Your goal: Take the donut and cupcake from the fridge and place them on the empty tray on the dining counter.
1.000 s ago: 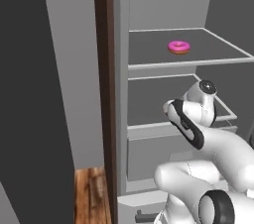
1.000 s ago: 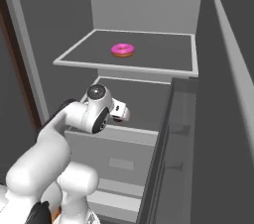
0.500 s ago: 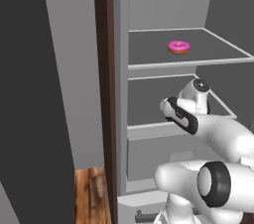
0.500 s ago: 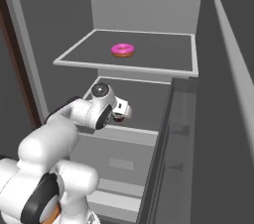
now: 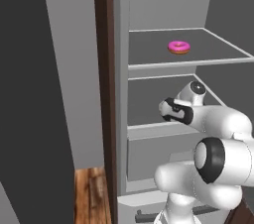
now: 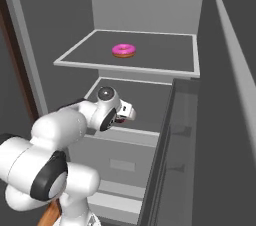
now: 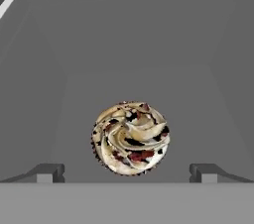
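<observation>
Hand view: cupcake [image 7: 131,138] cream-swirled, dark-speckled.

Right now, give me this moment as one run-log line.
phase: reaching into fridge | gripper: open, empty | cupcake: between fingertips, on lower shelf | donut: upper shelf, untouched

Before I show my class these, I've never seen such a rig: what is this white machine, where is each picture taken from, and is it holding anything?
It is a white robot arm on a driving base, reaching into an open fridge. Two pictures come from cameras on the base, behind the arm to its left and right. The third comes from a camera on the hand, looking along the gripper. A pink donut lies on the upper shelf. On the shelf below sits a cupcake, straight ahead of the gripper between its two tips. The jaws stand open, so nothing is held yet.
</observation>
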Robot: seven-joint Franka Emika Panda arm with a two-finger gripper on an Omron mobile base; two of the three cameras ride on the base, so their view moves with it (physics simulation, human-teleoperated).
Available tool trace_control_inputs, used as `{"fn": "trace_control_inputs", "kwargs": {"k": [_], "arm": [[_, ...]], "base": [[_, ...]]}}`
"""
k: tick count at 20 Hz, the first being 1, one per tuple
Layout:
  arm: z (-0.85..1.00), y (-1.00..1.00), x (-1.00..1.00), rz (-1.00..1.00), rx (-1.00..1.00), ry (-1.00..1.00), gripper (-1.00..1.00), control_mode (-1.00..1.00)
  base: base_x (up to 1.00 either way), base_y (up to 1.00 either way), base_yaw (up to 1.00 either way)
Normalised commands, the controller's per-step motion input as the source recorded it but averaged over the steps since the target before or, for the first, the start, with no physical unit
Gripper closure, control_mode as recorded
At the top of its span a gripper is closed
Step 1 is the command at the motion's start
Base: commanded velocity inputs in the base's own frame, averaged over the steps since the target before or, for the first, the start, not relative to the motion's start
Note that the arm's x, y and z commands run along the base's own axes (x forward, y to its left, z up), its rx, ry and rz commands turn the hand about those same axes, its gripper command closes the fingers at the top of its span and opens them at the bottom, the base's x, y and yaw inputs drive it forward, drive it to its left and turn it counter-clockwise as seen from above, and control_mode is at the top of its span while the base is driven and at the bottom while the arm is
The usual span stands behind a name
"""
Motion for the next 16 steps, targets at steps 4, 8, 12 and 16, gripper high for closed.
{"fn": "trace_control_inputs", "kwargs": {"k": [4, 8, 12, 16], "arm": [[-0.16, -0.07, 0.20, 0.00, 0.00, 0.00, -1.00, -1.00], [-0.16, -0.02, 0.20, 0.00, 0.00, 0.00, -1.00, -1.00], [-0.14, 0.00, 0.21, 0.00, 0.00, 0.00, -1.00, -1.00], [-0.19, 0.00, 0.20, 0.00, 0.00, 0.00, -1.00, -1.00]], "base": [[0.00, 0.00, 0.00], [0.00, 0.00, 0.00], [0.00, 0.00, 0.00], [0.00, 0.00, 0.00]]}}
